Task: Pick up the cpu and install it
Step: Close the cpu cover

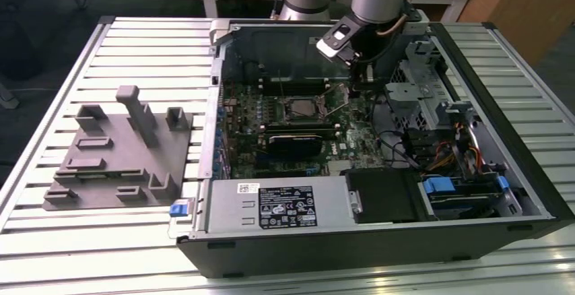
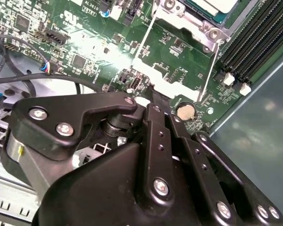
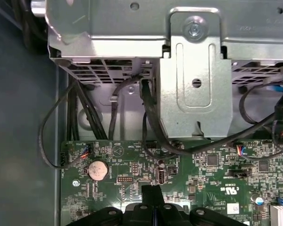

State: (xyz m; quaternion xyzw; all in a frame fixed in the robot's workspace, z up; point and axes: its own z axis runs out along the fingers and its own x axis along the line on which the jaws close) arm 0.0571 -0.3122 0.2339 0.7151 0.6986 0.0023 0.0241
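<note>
Just beyond closed pincer (image 3: 153, 192), socketed cpu (image 2: 211, 4)

Gray fixture (image 1: 117, 152) — open computer case (image 1: 359, 246)

We find the gripper (image 3: 152, 195) low inside the open case (image 1: 359, 251), in the tight gap between the socket (image 1: 301, 108) and the metal drive cage (image 3: 193, 94), with black cables (image 3: 147, 106) just beside it. Over the socket we see open room, though the black card (image 1: 292, 143) sits just beside it, toward the power supply box (image 1: 279, 204)
</note>
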